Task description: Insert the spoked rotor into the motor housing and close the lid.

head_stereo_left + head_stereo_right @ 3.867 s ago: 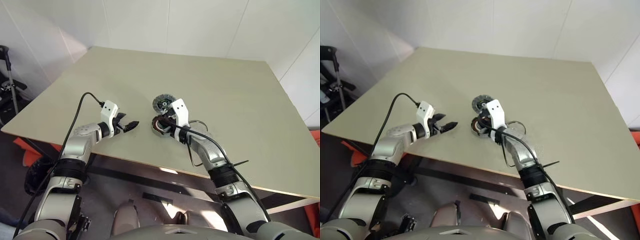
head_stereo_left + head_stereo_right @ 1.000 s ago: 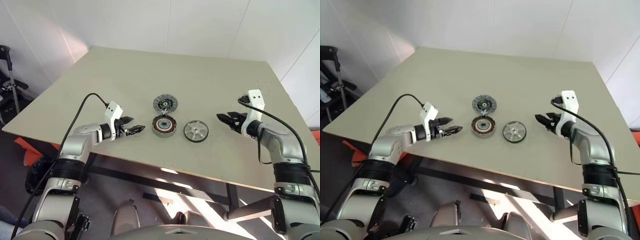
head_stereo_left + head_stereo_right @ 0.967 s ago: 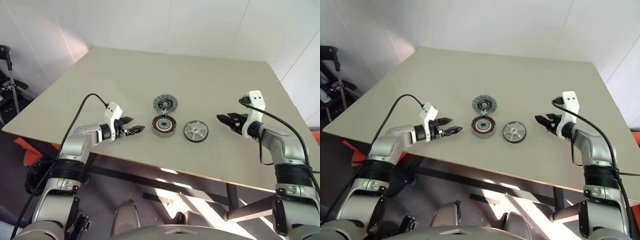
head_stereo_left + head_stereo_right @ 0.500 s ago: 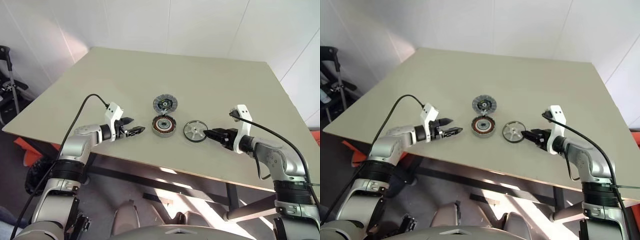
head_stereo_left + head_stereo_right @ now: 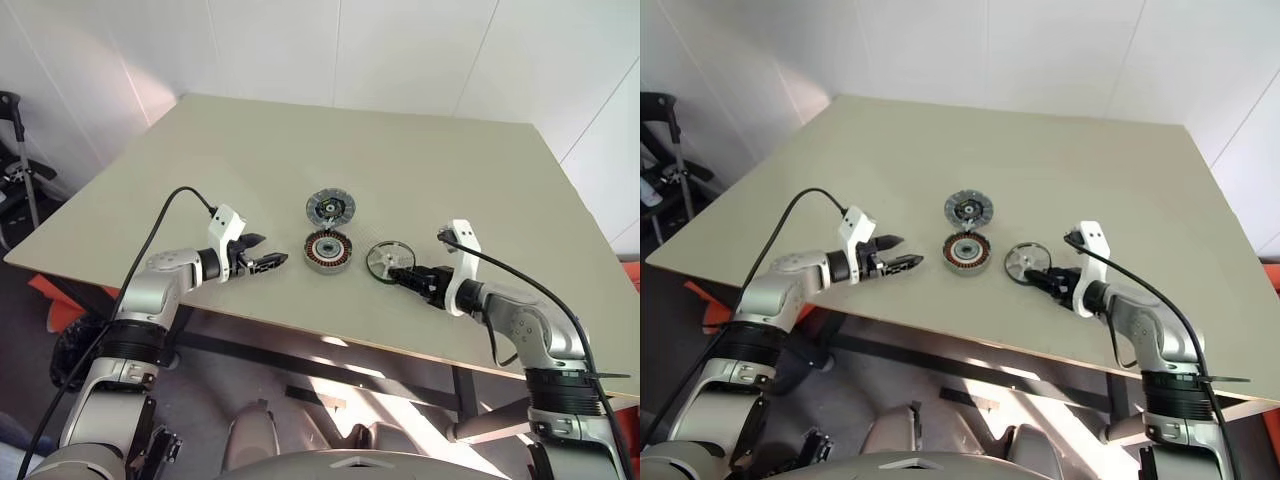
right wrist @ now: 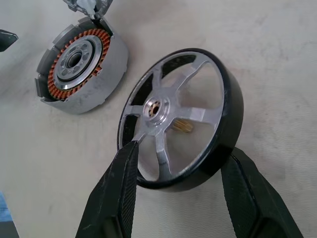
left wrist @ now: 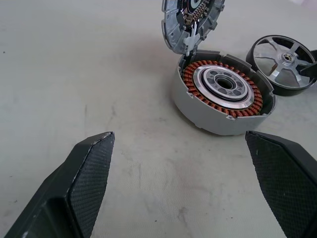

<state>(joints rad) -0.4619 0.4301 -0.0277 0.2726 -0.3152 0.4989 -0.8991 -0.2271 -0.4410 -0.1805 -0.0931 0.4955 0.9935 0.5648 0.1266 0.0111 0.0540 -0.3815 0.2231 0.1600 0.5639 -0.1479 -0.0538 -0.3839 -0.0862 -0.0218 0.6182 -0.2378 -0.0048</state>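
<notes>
A pale tabletop stands by white walls. Right tool closes on the spoked rotor; left tool gapes apart

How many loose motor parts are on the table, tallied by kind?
Spoked rotor: 1
Motor housing with copper windings: 1
Lid: 1
Total: 3
</notes>
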